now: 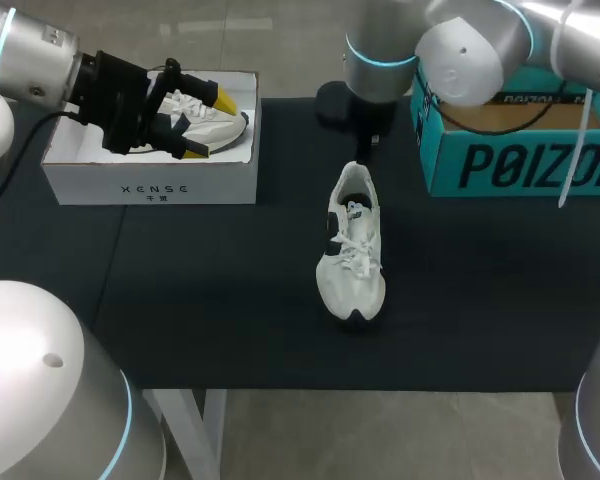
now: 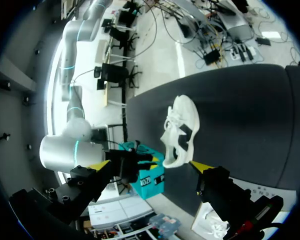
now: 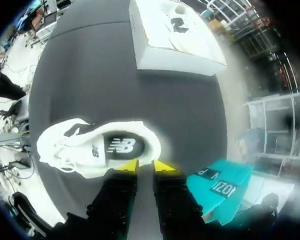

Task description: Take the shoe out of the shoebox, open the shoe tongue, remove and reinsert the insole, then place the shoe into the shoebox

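Surface [image 1: 230, 300]: dark, carries everything.
Shoebox [image 1: 150, 185]: white, second shoe [image 3: 185, 32] inside.
Shoe [image 1: 352, 245]: out, upright mid-surface.
Left hand [image 1: 209, 124]: spread wide above shoebox, empty.
Right hand [image 3: 145, 166]: at shoe's heel; grip unclear.
Risk: weak heel hold could tip the shoe.

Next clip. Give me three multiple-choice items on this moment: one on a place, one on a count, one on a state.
1. Where is the shoe that is out of its box?
A) in the teal box
B) on the dark table
C) on the floor

2. How many shoes show?
A) two
B) three
C) none

3. The left gripper is:
A) shut on a shoe
B) shut on an insole
C) open

Answers:
1 B: it lies flat on the table, between the white shoebox and the teal box.
2 A: that one, plus a second shoe in the white shoebox.
3 C: it hangs over the white shoebox, tips wide apart, nothing between them.
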Motion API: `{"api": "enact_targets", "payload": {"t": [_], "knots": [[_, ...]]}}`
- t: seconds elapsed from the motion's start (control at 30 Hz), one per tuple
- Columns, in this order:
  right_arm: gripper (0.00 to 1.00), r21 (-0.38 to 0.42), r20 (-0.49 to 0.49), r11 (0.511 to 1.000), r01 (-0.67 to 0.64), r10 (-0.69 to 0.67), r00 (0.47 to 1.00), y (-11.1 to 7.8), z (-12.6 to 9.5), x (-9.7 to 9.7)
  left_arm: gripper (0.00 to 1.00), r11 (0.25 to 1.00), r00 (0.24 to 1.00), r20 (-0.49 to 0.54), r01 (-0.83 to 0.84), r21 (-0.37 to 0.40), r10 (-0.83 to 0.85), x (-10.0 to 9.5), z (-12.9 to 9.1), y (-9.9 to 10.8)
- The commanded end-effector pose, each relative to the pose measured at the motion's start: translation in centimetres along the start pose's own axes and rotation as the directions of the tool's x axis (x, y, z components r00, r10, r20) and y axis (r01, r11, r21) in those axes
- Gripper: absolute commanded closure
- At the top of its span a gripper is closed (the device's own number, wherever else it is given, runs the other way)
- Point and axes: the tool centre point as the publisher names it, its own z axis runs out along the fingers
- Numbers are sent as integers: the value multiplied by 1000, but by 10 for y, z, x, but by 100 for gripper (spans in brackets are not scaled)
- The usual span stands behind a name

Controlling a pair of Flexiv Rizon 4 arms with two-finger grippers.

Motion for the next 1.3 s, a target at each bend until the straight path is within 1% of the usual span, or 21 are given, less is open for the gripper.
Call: {"api": "enact_targets", "payload": {"t": [0.03, 0.07, 0.1, 0.17, 0.27, 0.4, 0.53, 0.6, 0.67, 0.73, 0.87, 1.0, 1.03, 1.07, 1.1, 1.13, 1.17, 1.3], "knots": [[80, 133, -86, 964, 230, -220, 972, 14, 24, -13, 0, 1000, 1000, -2, 0, -2, 0, 0, 0, -1], [74, 129, -82, 965, 230, -221, 972, 15, 26, -14, 0, 1000, 1000, -2, 0, -2, 0, 0, 0, -1], [71, 117, -83, 967, 226, -217, 973, 15, 30, -15, 0, 1000, 1000, -2, 0, -2, 0, 0, 0, -1], [73, 116, -87, 969, 219, -210, 974, 15, 36, -18, 0, 1000, 1000, -2, 0, -2, 0, 0, 0, -1], [70, 114, -92, 970, 216, -206, 974, 15, 42, -20, 0, 1000, 1000, -2, 0, -2, 0, 0, 0, -1], [62, 113, -84, 971, 212, -204, 975, 12, 49, -23, 0, 1000, 1000, -2, 0, -2, 0, 0, 0, -1], [60, 114, -83, 971, 209, -201, 976, 10, 56, -26, 0, 1000, 1000, -2, 0, -2, 0, 0, 0, -1], [56, 117, -93, 971, 209, -199, 976, 8, 63, -25, 0, 1000, 1000, -2, 0, -2, 0, 0, 0, -1], [56, 115, -103, 973, 199, -188, 977, 6, 72, -21, 0, 1000, 1000, -2, 0, -2, 0, 0, 0, -1], [53, 101, -115, 977, 187, -175, 978, 2, 84, -18, 0, 1000, 1000, -2, 0, -2, 0, 0, 0, -1], [54, 99, -119, 981, 169, -157, 980, -1, 97, -12, 0, 1000, 1000, -2, 0, -2, 0, 0, 0, -1], [58, 115, -126, 980, 165, -150, 981, 0, 102, -12, 0, 1000, 1000, -2, 0, -2, 0, 0, 0, -1], [62, 127, -137, 979, 160, -142, 980, 0, 103, -12, 0, 1000, 1000, -2, 0, -2, 0, 0, 0, -1], [78, 146, -157, 978, 150, -127, 979, -1, 102, -13, 0, 1000, 1000, -2, 0, -2, 0, 0, 0, -1], [100, 151, -145, 979, 137, -115, 983, -3, 99, -13, 0, 1000, 1000, -2, 0, -2, 0, 0, 0, -1], [100, 146, -139, 980, 134, -114, 984, -5, 93, -13, 0, 1000, 1000, -2, 0, -2, 0, 0, 0, -1], [100, 163, -131, 978, 127, -106, 986, -7, 86, -12, 0, 1000, 1000, -2, 0, -2, 0, 0, 0, -1], [100, 145, -125, 987, 74, -55, 991, -14, 50, -12, 0, 1000, 1000, -2, 0, -2, 0, 0, 0, -1]]}}
